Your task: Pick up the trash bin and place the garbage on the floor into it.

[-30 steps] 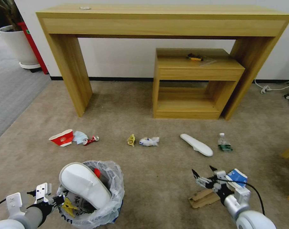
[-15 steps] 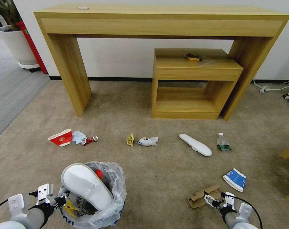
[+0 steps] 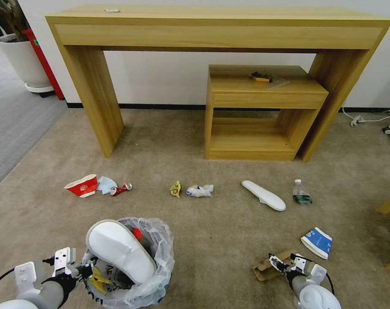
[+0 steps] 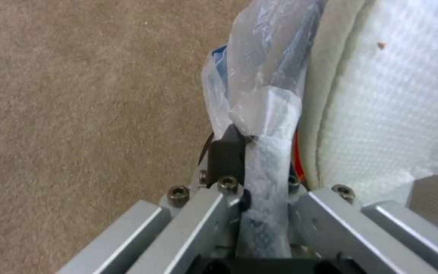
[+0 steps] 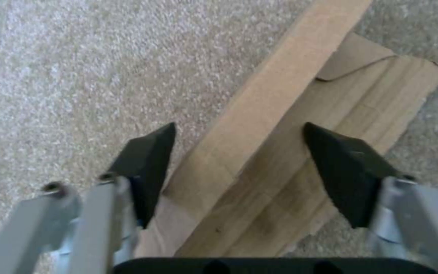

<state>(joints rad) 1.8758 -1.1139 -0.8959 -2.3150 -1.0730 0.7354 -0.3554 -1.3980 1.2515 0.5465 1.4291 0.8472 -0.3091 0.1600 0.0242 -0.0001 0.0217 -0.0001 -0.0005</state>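
Lower right, the right gripper (image 5: 239, 171) straddled the flat brown cardboard scrap (image 5: 300, 152), jaws spread; closing off-centre risked a slip. The left gripper (image 4: 259, 190) pinched the plastic-lined dark trash bin (image 3: 154, 274).

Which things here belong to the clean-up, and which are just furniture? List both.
Job: trash bin gripped by left gripper; cardboard scrap between open right gripper fingers; red cup; slipper; bottle.
Bystanders: wooden console; planter pot.

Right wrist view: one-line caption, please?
Right gripper, jaws open, straddles the cardboard scrap on the carpet.
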